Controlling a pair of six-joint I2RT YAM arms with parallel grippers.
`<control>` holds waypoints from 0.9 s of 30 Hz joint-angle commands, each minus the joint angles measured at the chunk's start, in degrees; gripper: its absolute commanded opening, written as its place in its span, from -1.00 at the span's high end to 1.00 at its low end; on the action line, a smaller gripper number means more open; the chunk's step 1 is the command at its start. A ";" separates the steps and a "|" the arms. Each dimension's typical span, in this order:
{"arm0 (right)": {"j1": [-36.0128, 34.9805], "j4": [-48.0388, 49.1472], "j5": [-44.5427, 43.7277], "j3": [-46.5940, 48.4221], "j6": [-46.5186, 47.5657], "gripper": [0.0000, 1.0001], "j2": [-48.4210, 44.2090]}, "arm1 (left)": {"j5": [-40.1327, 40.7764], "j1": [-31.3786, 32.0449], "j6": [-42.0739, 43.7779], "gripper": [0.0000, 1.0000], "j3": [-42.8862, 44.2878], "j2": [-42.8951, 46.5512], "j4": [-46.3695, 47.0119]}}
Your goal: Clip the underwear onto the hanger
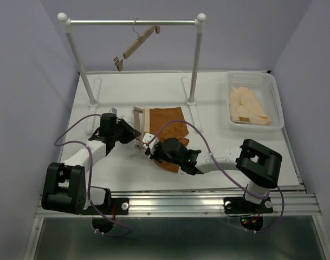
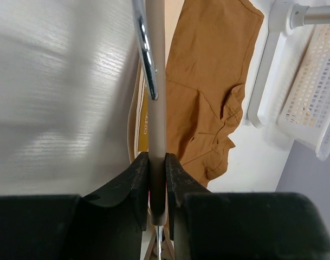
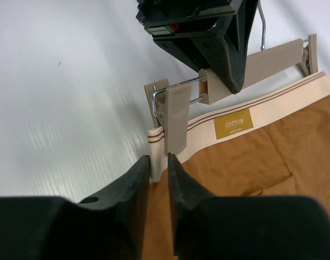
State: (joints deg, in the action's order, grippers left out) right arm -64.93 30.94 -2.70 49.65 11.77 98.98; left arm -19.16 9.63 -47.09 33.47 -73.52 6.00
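The pale wooden hanger [image 1: 138,115] lies on the table along the underwear's waistband. My left gripper [image 1: 133,131] is shut on its bar [image 2: 156,108], below the metal hook [image 2: 146,49]. The rust-brown underwear [image 1: 166,125] lies flat to the right of the hanger and also shows in the left wrist view [image 2: 208,81]. My right gripper [image 1: 152,147] is opening around the near corner of the beige waistband [image 3: 158,162], just below the hanger's end clip [image 3: 174,116]. The clip rests over the waistband edge. The left gripper [image 3: 208,32] shows on the bar [image 3: 273,59] beyond it.
A second, similar hanger [image 1: 137,46] hangs tilted on the white rack rail [image 1: 99,23]; the rack's right foot [image 1: 191,103] stands beside the underwear. A white basket [image 1: 276,97] at back right holds a peach-cream garment [image 1: 247,105].
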 commanded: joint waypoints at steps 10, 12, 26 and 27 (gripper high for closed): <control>-0.55 -2.64 -1.08 -0.95 -9.21 -0.93 -6.60 | -5.10 0.13 3.50 1.00 -4.55 6.10 9.90; 1.20 -2.64 -0.03 -2.10 -12.20 -1.00 -8.01 | -5.36 0.21 3.32 1.00 -6.30 7.86 11.39; 23.17 1.40 27.57 -1.23 -46.65 -1.00 -9.61 | -8.35 3.11 2.09 1.00 -16.24 20.94 19.84; 23.18 2.10 28.36 -0.79 -49.36 -1.00 -8.55 | -8.79 3.20 2.09 1.00 -16.77 21.57 20.36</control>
State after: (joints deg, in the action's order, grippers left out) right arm -42.13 28.45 18.87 46.39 -27.40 87.79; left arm -25.78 12.23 -45.23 18.44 -55.92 19.94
